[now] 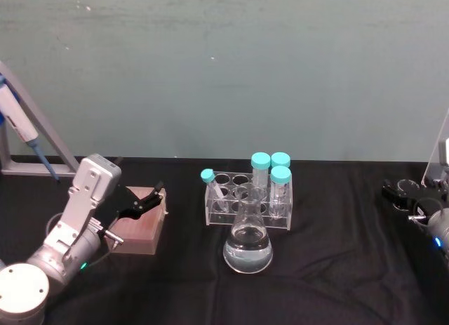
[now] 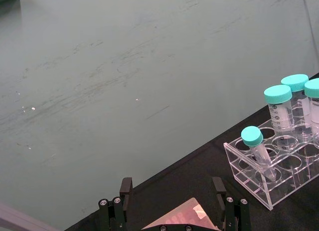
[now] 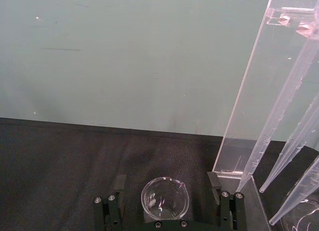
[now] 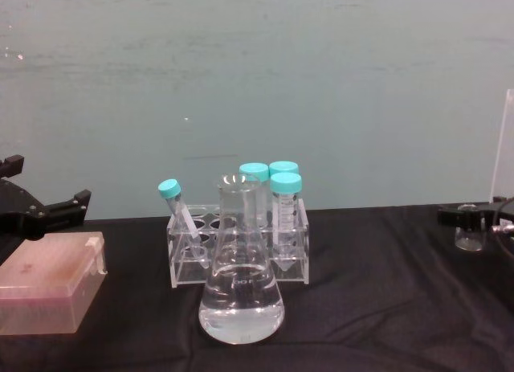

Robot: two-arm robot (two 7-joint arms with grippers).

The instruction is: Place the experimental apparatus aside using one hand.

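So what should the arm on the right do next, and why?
Probably draw the right end effector back from the small glass beaker: its open fingers stand on either side of the glass without touching it, next to the acrylic stand. The left end effector hangs open over the pink box.

My right end effector is hovering at the right edge of the worktop. Its fingers are standing apart on either side of the small glass beaker, not touching it. The beaker is sitting upright, clear, with its mouth open. Just beside it, the tall narrow acrylic stand is rising upright, with long clear tubes slanting down inside it, tapered tips lowest. The large conical flask is standing upright mid-worktop, well apart from me, holding clear liquid in its lower part.
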